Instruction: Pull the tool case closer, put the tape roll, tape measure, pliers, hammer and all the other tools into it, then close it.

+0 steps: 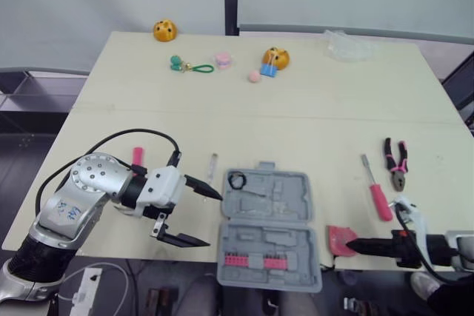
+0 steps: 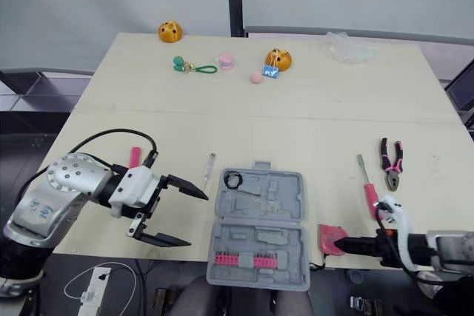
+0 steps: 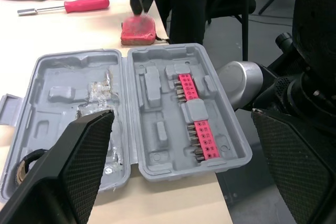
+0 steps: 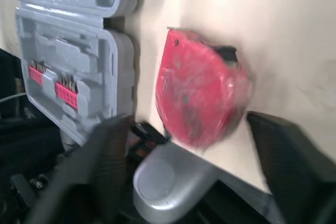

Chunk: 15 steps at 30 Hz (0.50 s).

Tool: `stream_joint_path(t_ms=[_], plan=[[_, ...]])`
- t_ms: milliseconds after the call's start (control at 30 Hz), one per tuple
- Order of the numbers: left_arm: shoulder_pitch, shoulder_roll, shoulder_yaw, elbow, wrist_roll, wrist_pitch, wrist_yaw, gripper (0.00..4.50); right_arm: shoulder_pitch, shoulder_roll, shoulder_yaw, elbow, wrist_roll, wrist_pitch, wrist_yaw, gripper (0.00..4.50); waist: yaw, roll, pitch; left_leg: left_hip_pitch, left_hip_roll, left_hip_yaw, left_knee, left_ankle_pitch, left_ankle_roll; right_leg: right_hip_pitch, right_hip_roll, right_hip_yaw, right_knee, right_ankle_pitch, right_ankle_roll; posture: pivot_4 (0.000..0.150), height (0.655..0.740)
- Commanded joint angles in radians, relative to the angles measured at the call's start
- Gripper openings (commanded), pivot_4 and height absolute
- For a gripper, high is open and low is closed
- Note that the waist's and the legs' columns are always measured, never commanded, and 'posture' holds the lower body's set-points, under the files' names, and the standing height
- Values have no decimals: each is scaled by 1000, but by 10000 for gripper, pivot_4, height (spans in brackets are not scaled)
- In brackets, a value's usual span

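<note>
From the head camera, the open grey plastic tool case (image 1: 268, 227) has its near half, the one holding the pink bits (image 1: 248, 260), jutting past the front edge of the pale wooden table (image 1: 311, 116). The left gripper (image 1: 215, 220) hovers just left of the case, black fingers spread wide and empty. Just right of the case's near half lies the squat red tape measure (image 1: 339, 237), with the right gripper (image 1: 352, 245) reaching at it from the side away from the case. Farther right of the case lie the pink-handled screwdriver (image 1: 379, 192) and the pink-and-black-handled pliers (image 1: 397, 160). A black ring (image 1: 237, 180), probably the tape roll, sits in the case's far half.

In the left wrist view the case (image 3: 157, 103) lies flat open ahead of the wide-set fingers (image 3: 79, 166), a corner of its bit half overhanging. I judge that a further pull, or a press on that half, could tip it off.

In the right wrist view the tape measure (image 4: 199, 98) lies between two widely parted fingers (image 4: 105, 166), apparently untouched, the case (image 4: 73, 51) just beyond. An uneven squeeze on its rounded shell could squirt it over the edge.
</note>
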Motion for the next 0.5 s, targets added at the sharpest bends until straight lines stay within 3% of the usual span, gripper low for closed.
stream_joint_path(t_ms=[33, 200, 300, 500], plan=[[-18, 1, 15, -21, -11, -7, -2, 45000, 88, -71, -62, -72, -146, -240, 163, 44578, 0, 0, 0, 0, 0, 0, 0, 0, 0, 0, 0, 0, 0, 0, 0, 1500, 7400], [-27, -5, 12, -18, -12, -12, -6, 45000, 126, -12, -70, -64, -399, -801, 330, 44578, -2, 0, 0, 6, 0, 3, -2, 0, 0, 3, 1, 1, 0, 0, 0, 1500, 7400], [-36, -15, 5, -23, -13, -8, 1, 45000, 117, 35, -11, -39, -501, -1027, 383, 44578, -3, 0, 0, 9, 1, 3, -3, 0, -1, 6, 2, 1, -1, 0, 0, 1500, 7400], [-38, -33, -21, -29, 11, -22, 6, 45000, 15, 124, 123, 92, -643, -1214, 373, 44578, -4, 0, 0, 11, 1, 1, -2, 0, -1, 11, 2, 2, -3, 0, 0, 1500, 7400]])
